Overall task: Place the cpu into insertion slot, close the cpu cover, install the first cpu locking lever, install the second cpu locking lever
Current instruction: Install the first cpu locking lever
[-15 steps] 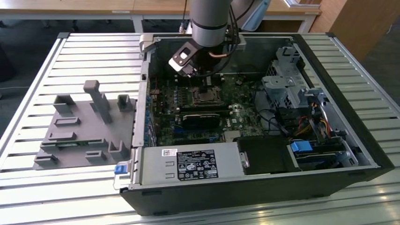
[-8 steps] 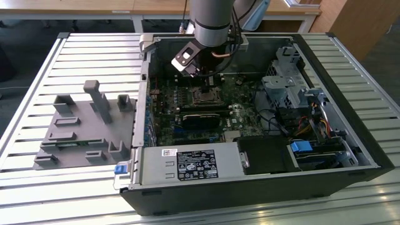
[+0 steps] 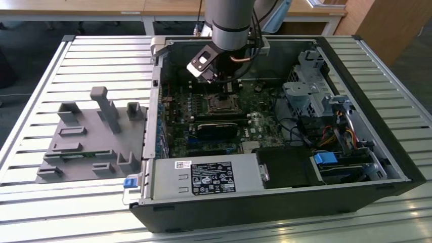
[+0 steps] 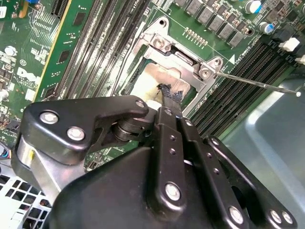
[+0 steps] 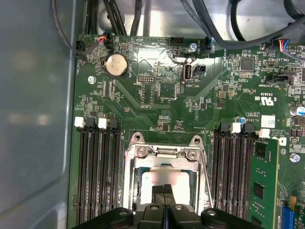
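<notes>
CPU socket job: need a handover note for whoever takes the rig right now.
Gripper: jaws shut, tips over the cpu, nothing visibly held.
Cpu sits in the insertion slot; cpu cover looks lowered around it.
One locking lever sticks out free, not latched.
Done: cpu placed, cover apparently closed. Left: latching levers; second lever's state unclear.

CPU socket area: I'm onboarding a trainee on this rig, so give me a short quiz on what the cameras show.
1. True or false: the gripper hangs outside the computer case.
2. What shows through the window of the cpu cover? A) the silver top of the cpu B) a black card C) bare pins
3. Fill in: in the second wrist view, a thin metal ___ juts out from a corner of the cover.
Key: 1 false, it is inside the case, fingertips over the cpu; 2 A; 3 lever.
</notes>
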Robot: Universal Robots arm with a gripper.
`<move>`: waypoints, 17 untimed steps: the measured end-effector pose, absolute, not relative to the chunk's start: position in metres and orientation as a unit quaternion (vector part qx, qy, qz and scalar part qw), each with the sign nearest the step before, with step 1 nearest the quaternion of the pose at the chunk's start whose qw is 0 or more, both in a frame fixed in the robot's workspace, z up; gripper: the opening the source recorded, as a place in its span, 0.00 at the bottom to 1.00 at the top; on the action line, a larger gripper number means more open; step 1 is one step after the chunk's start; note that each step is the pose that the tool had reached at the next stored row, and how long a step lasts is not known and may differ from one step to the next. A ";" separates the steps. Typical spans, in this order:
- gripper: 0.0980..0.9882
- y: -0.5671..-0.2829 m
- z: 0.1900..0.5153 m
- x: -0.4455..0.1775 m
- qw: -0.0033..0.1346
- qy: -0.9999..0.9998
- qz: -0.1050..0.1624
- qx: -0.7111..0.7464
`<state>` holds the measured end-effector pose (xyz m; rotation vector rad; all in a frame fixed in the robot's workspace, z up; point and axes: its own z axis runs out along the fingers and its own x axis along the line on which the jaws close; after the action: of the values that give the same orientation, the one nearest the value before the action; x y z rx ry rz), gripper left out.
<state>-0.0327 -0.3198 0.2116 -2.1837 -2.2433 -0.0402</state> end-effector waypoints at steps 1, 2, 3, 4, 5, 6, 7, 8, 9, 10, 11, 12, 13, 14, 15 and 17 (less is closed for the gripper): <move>0.01 -0.320 0.212 -0.033 0.005 -0.717 -0.013 -0.697; 0.01 -0.320 0.212 -0.033 0.005 -0.717 -0.013 -0.697; 0.01 -0.320 0.212 -0.033 0.005 -0.717 -0.013 -0.697; 0.01 -0.320 0.212 -0.033 0.005 -0.717 -0.013 -0.697; 0.01 -0.320 0.212 -0.033 0.005 -0.717 -0.013 -0.697; 0.01 -0.320 0.212 -0.033 0.005 -0.717 -0.013 -0.697; 0.01 -0.320 0.213 -0.033 0.005 -0.717 -0.013 -0.697; 0.01 -0.320 0.213 -0.033 0.005 -0.717 -0.013 -0.697; 0.01 -0.320 0.214 -0.033 0.005 -0.717 -0.013 -0.697; 0.01 -0.320 0.214 -0.033 0.005 -0.717 -0.013 -0.697; 0.01 -0.320 0.215 -0.033 0.005 -0.717 -0.013 -0.697; 0.01 -0.320 0.216 -0.033 0.005 -0.717 -0.013 -0.697; 0.01 -0.320 0.217 -0.033 0.005 -0.717 -0.013 -0.697; 0.01 -0.320 0.218 -0.033 0.005 -0.717 -0.013 -0.697; 0.01 -0.320 0.219 -0.033 0.005 -0.717 -0.013 -0.697; 0.01 -0.320 0.221 -0.033 0.005 -0.717 -0.013 -0.697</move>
<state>-0.0327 -0.3198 0.2214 -2.1836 -2.2435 -0.0401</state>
